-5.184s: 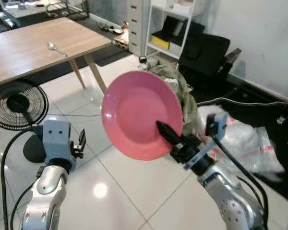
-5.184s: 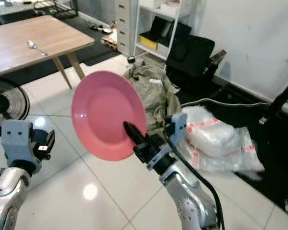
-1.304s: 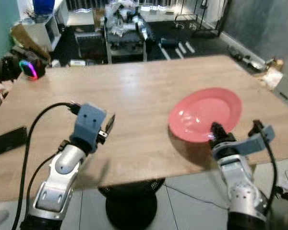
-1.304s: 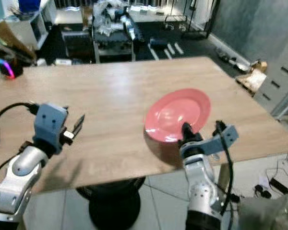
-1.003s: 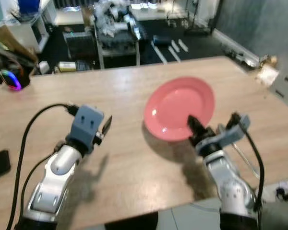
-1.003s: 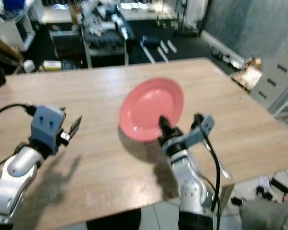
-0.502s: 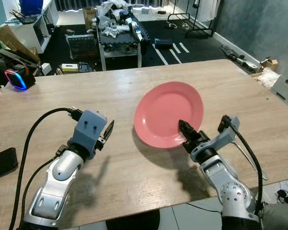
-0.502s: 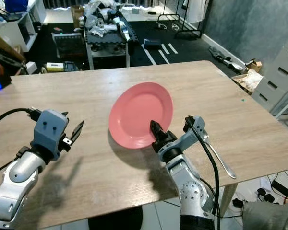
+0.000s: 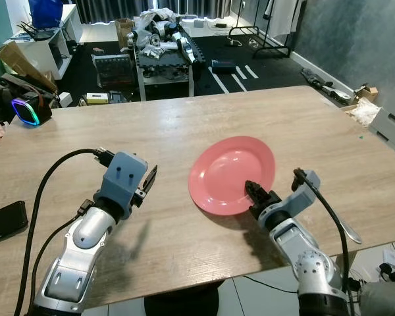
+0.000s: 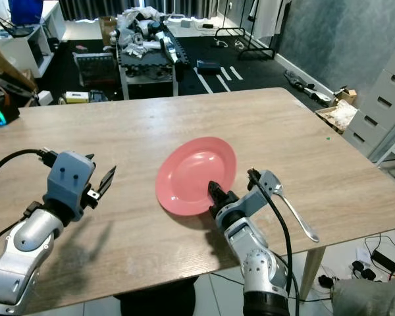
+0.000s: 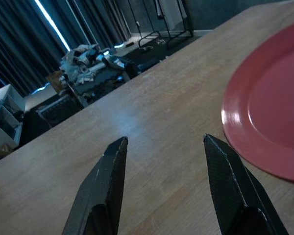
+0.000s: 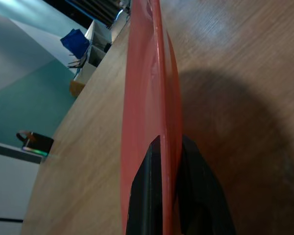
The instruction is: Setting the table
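A pink plate hangs low and tilted over the middle of the wooden table, casting a shadow under its near edge. My right gripper is shut on the plate's near rim; in the right wrist view the plate is edge-on between the black fingers. A metal spoon lies on the table just right of that arm. My left gripper is open over bare wood left of the plate, and its fingers hold nothing.
A black phone lies at the table's left edge. A black device with a glowing ring sits beyond the far left corner. Cluttered racks stand on the dark floor behind. The table's near edge runs just under my arms.
The view swung from the tiled floor to the table. My right gripper carried the plate over the tabletop and, over the last second, tipped it flatter and lowered it. The left arm also moved.
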`<state>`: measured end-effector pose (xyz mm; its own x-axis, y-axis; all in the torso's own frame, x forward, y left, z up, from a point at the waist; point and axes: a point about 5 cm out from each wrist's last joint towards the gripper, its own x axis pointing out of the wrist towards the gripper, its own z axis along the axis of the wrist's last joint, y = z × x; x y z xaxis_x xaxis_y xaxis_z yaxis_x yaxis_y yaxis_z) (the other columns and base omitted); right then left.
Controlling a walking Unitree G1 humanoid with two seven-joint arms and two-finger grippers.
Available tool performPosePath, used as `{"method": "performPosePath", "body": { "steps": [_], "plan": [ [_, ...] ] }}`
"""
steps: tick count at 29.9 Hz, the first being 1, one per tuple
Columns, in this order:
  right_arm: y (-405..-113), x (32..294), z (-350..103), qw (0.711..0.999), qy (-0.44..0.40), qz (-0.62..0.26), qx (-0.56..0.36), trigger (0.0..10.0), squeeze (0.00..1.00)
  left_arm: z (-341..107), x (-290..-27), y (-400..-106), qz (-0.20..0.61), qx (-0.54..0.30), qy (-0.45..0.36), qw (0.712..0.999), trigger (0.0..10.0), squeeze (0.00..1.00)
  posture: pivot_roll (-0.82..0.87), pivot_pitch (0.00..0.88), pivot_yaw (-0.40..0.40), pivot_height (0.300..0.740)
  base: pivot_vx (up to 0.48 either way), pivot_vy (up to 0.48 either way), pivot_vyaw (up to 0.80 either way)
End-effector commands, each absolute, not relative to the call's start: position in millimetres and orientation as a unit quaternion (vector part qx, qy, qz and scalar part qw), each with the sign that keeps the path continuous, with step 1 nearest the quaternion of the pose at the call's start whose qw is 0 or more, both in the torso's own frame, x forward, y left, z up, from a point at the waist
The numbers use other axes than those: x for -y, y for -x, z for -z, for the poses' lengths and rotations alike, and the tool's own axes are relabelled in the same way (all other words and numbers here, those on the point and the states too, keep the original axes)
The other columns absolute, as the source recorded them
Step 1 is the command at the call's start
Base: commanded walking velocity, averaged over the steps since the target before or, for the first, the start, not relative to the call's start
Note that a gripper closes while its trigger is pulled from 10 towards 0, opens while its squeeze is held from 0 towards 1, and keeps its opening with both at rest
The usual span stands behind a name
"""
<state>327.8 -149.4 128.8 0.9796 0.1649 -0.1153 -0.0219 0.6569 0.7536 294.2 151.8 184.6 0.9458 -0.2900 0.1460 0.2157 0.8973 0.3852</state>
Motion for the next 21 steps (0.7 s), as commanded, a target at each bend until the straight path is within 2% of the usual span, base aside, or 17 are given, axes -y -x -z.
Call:
{"method": "performPosePath", "body": {
  "steps": [1,12,13,14,18,20,21],
  "plan": [
    [-329,156,-117,0.902,-0.417,-0.012,-0.109,10.0,0.00,-182,-151,-292,0.132,0.096,-0.190,0.968,10.0,0.00,0.06,0.000,0.060,0.740,0.000,0.000,0.00],
    [-329,179,-112,0.896,-0.427,0.025,-0.118,10.0,0.00,-181,-153,-290,0.129,0.093,-0.190,0.969,10.0,0.00,0.06,0.000,0.055,0.740,0.000,0.000,0.00],
    [-328,183,-111,0.899,-0.422,0.029,-0.117,10.0,0.18,-180,-152,-290,0.130,0.093,-0.190,0.969,10.0,0.00,0.05,0.000,0.056,0.740,0.000,0.000,0.00],
    [-328,186,-111,0.902,-0.415,0.035,-0.115,10.0,1.00,-180,-151,-290,0.130,0.093,-0.189,0.969,10.0,0.00,0.05,0.000,0.057,0.740,0.000,0.000,0.00],
    [-328,190,-113,0.910,-0.397,0.047,-0.106,10.0,1.00,-180,-150,-291,0.132,0.094,-0.188,0.969,10.0,0.00,0.05,0.000,0.057,0.740,0.000,0.000,0.00],
    [-329,195,-121,0.930,-0.354,0.056,-0.083,10.0,1.00,-180,-148,-291,0.134,0.095,-0.187,0.969,10.0,0.00,0.05,0.000,0.057,0.740,0.000,0.000,0.00],
    [-330,198,-126,0.938,-0.333,0.063,-0.068,10.0,0.73,-180,-148,-291,0.135,0.095,-0.186,0.969,10.0,0.00,0.05,0.000,0.058,0.740,0.000,0.000,0.00]
  ]
}}
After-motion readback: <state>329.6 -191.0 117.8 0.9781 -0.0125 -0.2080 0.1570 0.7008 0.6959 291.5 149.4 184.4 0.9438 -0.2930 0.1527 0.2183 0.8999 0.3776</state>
